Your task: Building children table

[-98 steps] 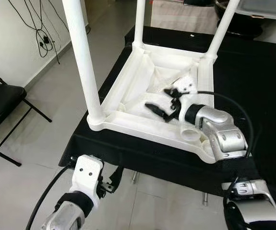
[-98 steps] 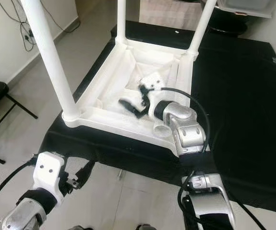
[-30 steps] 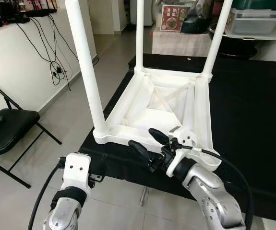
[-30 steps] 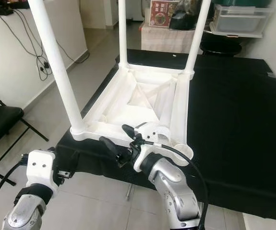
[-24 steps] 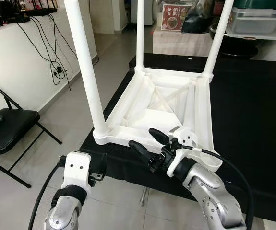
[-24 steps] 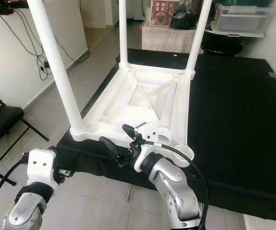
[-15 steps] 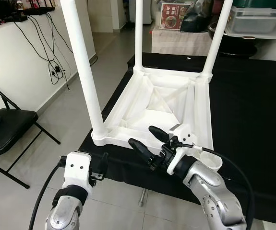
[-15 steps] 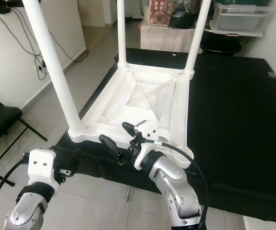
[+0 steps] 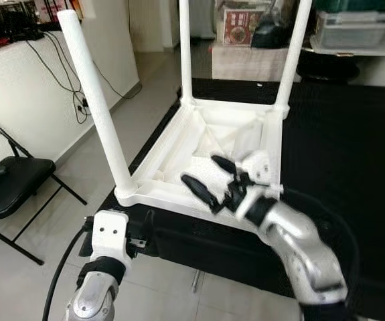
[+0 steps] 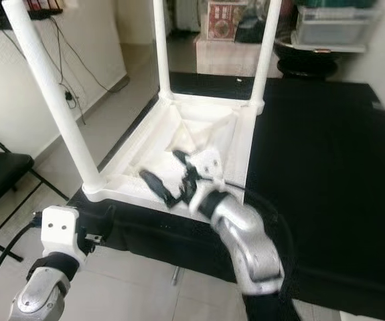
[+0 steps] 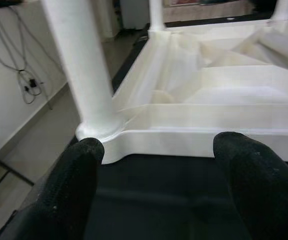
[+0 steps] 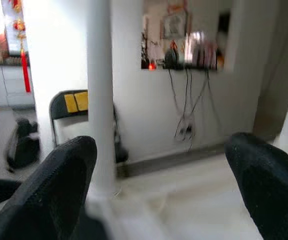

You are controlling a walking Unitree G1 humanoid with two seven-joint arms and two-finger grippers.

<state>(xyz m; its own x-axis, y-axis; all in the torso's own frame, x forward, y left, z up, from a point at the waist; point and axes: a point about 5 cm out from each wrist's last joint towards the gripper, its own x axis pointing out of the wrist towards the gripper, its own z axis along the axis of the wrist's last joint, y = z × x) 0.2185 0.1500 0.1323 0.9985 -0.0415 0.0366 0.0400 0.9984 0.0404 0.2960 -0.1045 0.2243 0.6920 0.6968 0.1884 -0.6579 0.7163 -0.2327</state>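
A white children's table (image 9: 153,160) lies upside down on a black-covered surface (image 9: 353,140). Three white legs stand up from it: the near left leg (image 9: 98,110), the far left leg (image 9: 185,50) and the far right leg (image 9: 292,53). My right forearm covers the near right corner. My right gripper (image 9: 202,170) is open and empty, hovering over the near rim of the underside, blurred by motion. My left gripper (image 11: 159,170) is open and empty, low at the front left, facing the corner under the near left leg (image 11: 83,75).
A black folding chair (image 9: 5,190) stands on the floor to the left. Cables (image 9: 78,100) hang down the left wall. Boxes and a storage bin (image 9: 353,30) sit beyond the far end of the surface.
My right gripper has moved up and forward, from in front of the near rim to over the underside. The camera has shifted a little. The left gripper has stayed low.
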